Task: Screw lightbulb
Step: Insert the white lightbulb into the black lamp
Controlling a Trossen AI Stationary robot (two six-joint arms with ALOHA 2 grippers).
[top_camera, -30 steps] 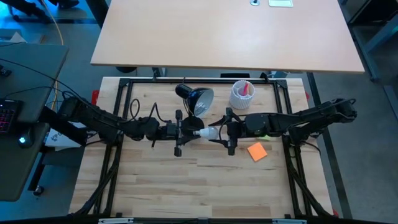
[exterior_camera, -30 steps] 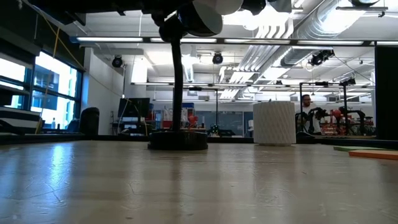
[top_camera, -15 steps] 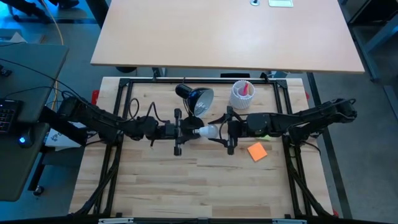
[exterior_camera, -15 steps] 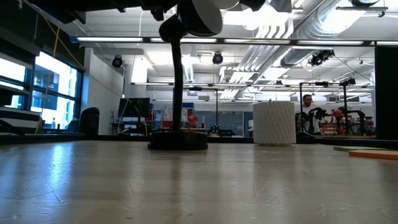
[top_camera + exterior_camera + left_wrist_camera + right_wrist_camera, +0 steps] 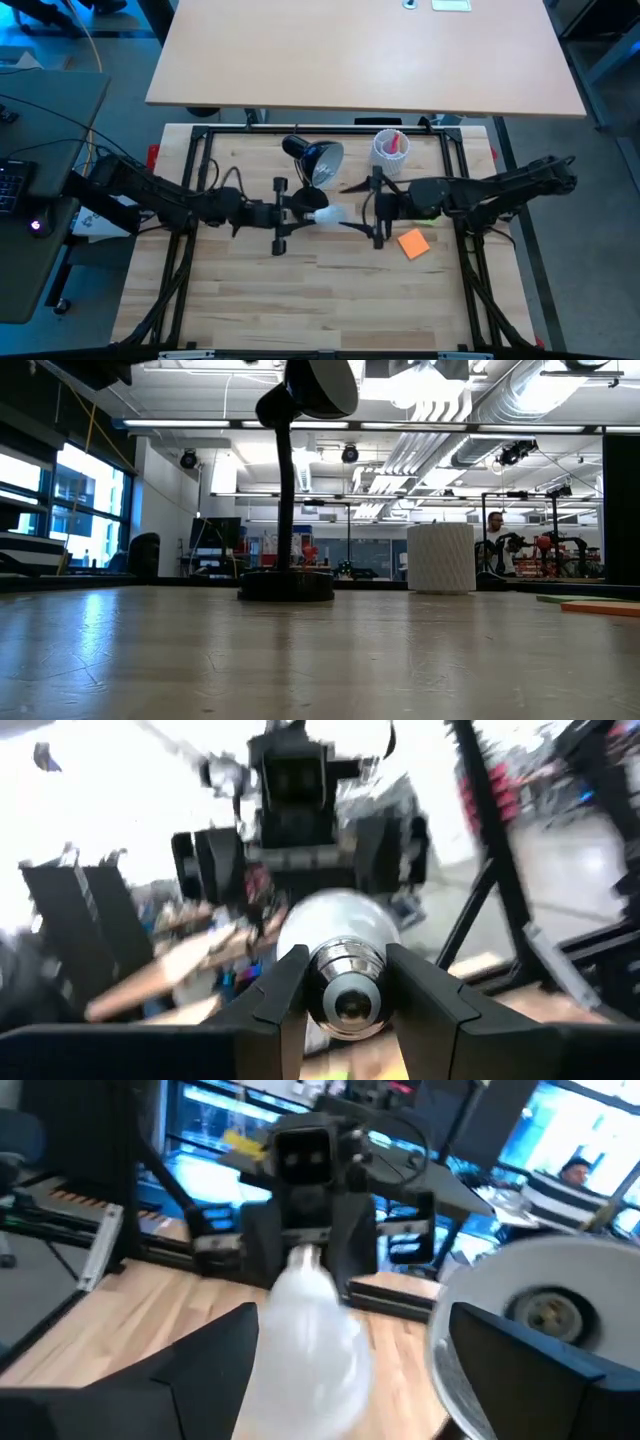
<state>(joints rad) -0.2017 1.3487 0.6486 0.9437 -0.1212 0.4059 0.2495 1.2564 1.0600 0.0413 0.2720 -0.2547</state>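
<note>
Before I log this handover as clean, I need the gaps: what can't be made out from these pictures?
- Low view: both arms and the lightbulb are cut off by the top edge; only the lamp, white cup and orange and green notes show.
- Left wrist view: motion blur smears everything behind the bulb.
- Right wrist view: the blurred bulb hides where the left gripper grips its base.
- High view: the red item in the cup is too small to identify.
</note>
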